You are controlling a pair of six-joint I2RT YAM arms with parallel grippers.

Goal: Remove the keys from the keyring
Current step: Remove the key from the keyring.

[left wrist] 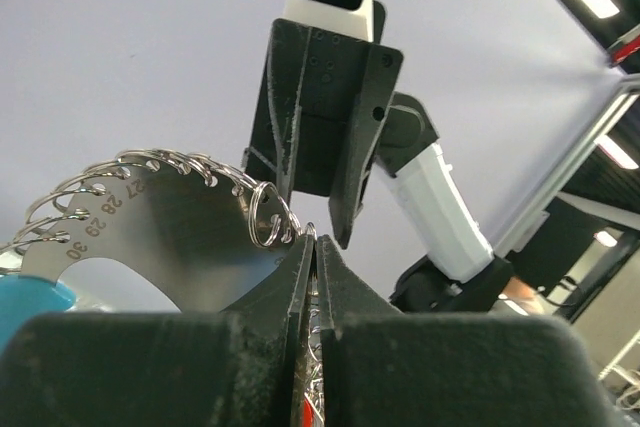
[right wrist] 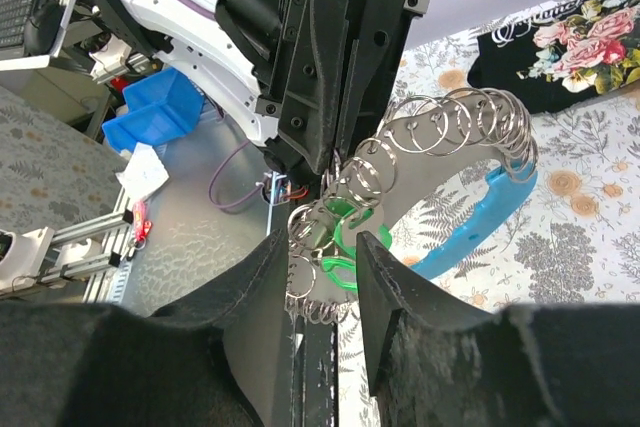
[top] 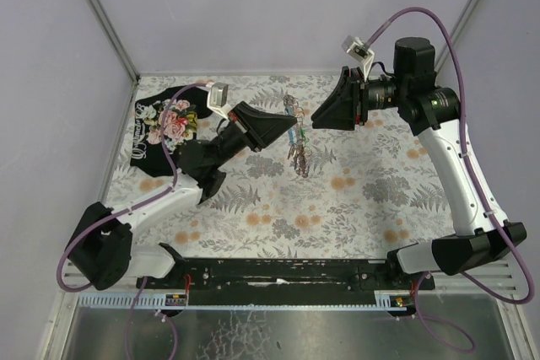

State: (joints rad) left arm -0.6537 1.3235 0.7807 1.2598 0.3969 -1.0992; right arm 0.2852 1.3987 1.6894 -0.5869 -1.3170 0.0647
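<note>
Silvery keyring (right wrist: 450,159): curved grey plate with a light-blue edge, its rim threaded with many small split rings. It is held above the floral table (top: 371,200), towards the far side, between both arms. Keys (top: 299,158): small cluster hanging below it, one green head (right wrist: 338,269) visible. Left gripper (left wrist: 315,247): fully closed, pinching one end of the plate. Right gripper (right wrist: 325,245): jaws partly apart, just short of the green head and nearby rings, no firm clamp evident. Black floral cloth (top: 164,120): far left, well apart. Handling, judged: light, rigid, slick metal; keys swing freely, and the rings look springy and tight. Best hold: a flat plastic key head, pads across its faces, plate pinched by the other arm.
</note>
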